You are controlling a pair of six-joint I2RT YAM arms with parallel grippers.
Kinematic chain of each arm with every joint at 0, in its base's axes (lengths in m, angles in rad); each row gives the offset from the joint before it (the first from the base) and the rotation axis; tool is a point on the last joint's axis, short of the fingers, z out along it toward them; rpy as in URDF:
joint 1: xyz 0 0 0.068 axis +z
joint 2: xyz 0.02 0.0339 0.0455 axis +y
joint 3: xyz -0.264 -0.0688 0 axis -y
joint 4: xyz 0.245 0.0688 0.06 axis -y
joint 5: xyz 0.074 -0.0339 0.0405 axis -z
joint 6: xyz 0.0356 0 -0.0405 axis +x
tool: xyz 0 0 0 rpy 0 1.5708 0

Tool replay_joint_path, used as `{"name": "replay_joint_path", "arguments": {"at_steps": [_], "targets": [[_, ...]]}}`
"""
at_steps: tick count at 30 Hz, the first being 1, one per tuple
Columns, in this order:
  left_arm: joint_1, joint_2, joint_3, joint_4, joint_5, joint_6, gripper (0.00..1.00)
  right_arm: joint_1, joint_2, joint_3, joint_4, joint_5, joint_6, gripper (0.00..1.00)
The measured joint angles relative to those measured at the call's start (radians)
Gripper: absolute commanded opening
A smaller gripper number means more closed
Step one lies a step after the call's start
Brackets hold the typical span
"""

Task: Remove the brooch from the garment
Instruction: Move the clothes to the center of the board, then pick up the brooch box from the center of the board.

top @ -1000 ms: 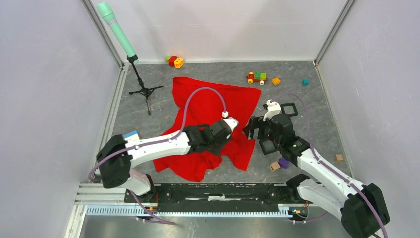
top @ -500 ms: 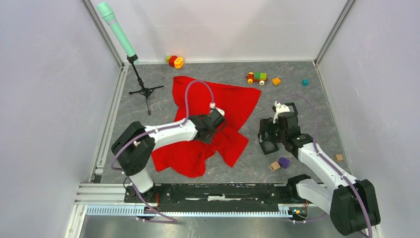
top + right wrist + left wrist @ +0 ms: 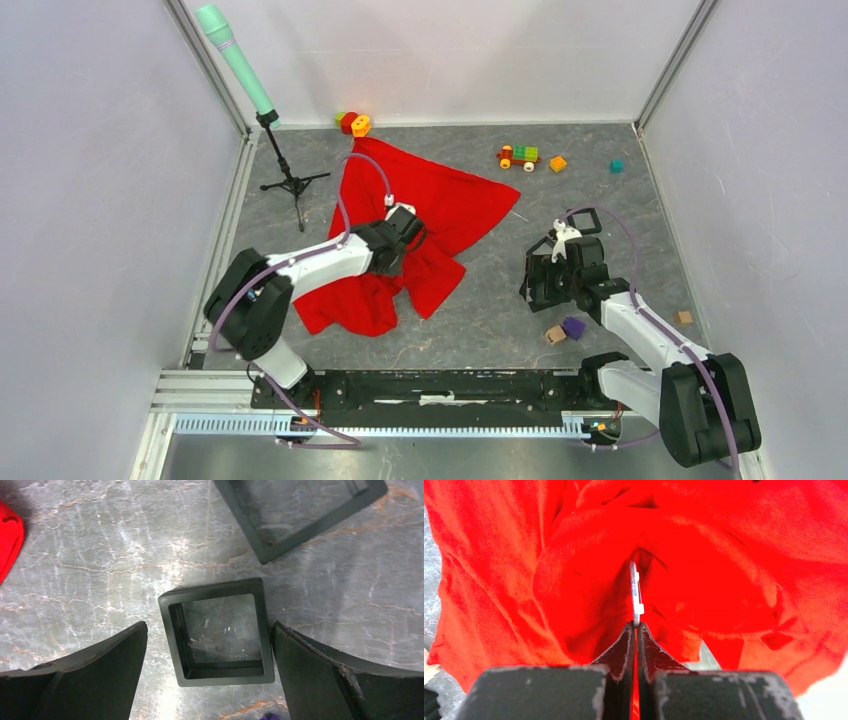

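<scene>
Top camera: high behind the bases, covering the whole table (image 3: 480, 300); wrist cameras: close, facing down, left on garment (image 3: 734, 555), right on bare table, both within top view.

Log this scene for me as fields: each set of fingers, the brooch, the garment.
Left fingers: shut, pinching the brooch's lower end
Brooch: thin, silvery, seen edge-on against the fabric; pinned or free, cannot tell
Garment: red, crumpled on the table
Right fingers: open, one on either side of a small black square box

brooch (image 3: 636, 592): edge-on, face hidden; far black frame (image 3: 267, 554): cropped at top
</scene>
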Motion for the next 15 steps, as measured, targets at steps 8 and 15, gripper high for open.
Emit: {"name": "replay_joint_path", "arguments": {"at_steps": [8, 15], "targets": [[-0.009, -0.220, -0.063, 0.058, 0.127, 0.023, 0.02, 0.079, 0.015, -0.004, 0.032, -0.019, -0.008, 0.93], [-0.048, -0.259, -0.088, 0.088, 0.174, 0.023, 0.02, 0.254, 0.035, -0.001, 0.061, 0.069, 0.030, 0.88]]}}
